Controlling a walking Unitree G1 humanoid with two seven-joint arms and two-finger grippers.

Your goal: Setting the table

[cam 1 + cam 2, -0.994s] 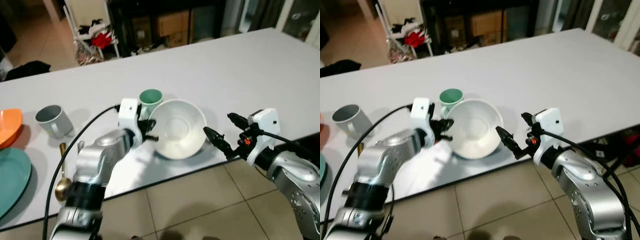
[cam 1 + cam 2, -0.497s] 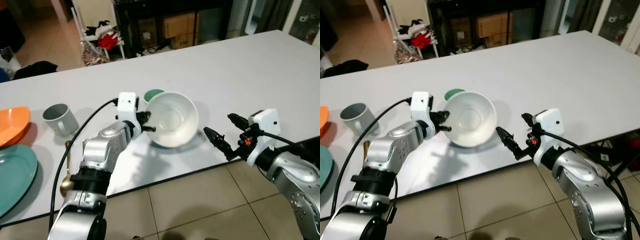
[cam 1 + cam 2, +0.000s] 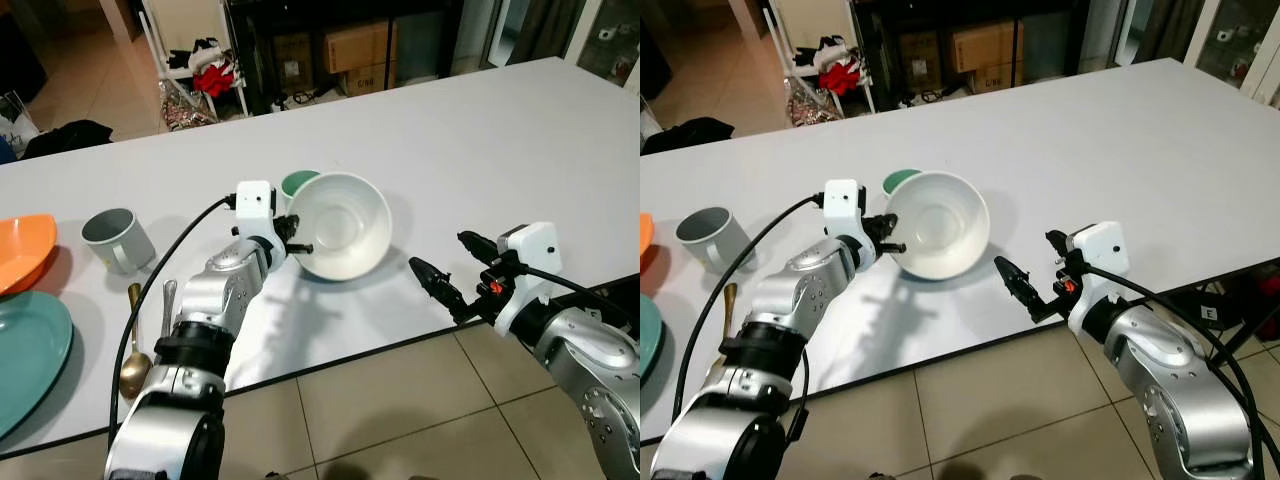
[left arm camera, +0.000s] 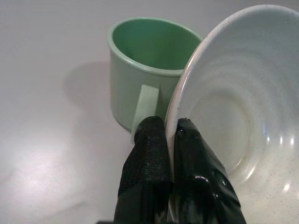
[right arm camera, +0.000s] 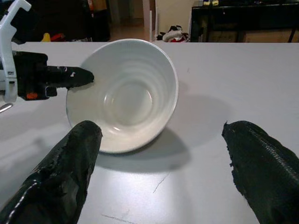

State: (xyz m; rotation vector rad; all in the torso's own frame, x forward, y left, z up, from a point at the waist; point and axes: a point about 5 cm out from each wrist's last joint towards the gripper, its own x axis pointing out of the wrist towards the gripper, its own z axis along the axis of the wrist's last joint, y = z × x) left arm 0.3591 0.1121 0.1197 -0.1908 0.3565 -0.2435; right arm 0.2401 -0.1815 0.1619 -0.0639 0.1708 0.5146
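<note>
A white bowl [image 3: 341, 224] is held tilted above the white table [image 3: 480, 150], its opening facing me. My left gripper [image 3: 297, 241] is shut on the bowl's left rim; in the left wrist view its fingertips [image 4: 152, 135] pinch the rim [image 4: 180, 100]. A mint-green mug [image 4: 145, 70] stands on the table just behind the bowl [image 3: 938, 222]. My right gripper [image 3: 452, 272] hovers at the table's near edge, to the right of the bowl, open with nothing between its fingers [image 5: 74, 154].
At the left stand a grey mug [image 3: 115, 238], an orange plate [image 3: 22, 250] and a teal plate [image 3: 30, 350]. A gold spoon [image 3: 131, 355] and a silver utensil [image 3: 165, 305] lie beside them. Tiled floor [image 3: 400, 400] lies below the table's near edge.
My left gripper has carried the bowl slightly away from me and tilted it more upright. The right gripper has stayed in place. The camera has shifted a little.
</note>
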